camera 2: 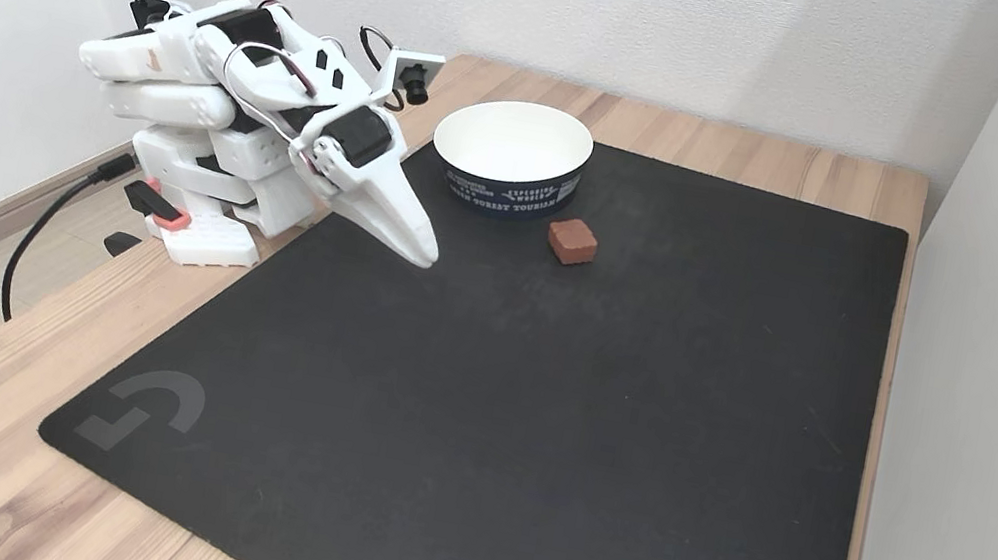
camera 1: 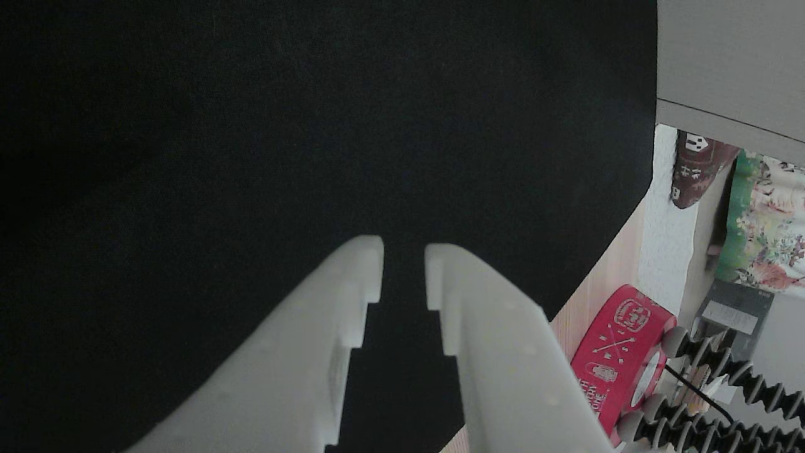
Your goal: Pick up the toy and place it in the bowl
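Gripper (camera 2: 422, 254) empty, jaws a narrow slit apart, tips low over the black mat (camera 2: 535, 428), arm folded by its base.

Toy (camera 2: 572, 241) sits on the mat just in front of the bowl (camera 2: 512, 154), near but not touching, well to the right of the gripper in the fixed view. Step in hand, as I judge it: reach. Open wider before descending, straddle the cube squarely across flat faces, approach from the side away from the bowl to avoid bumping it.
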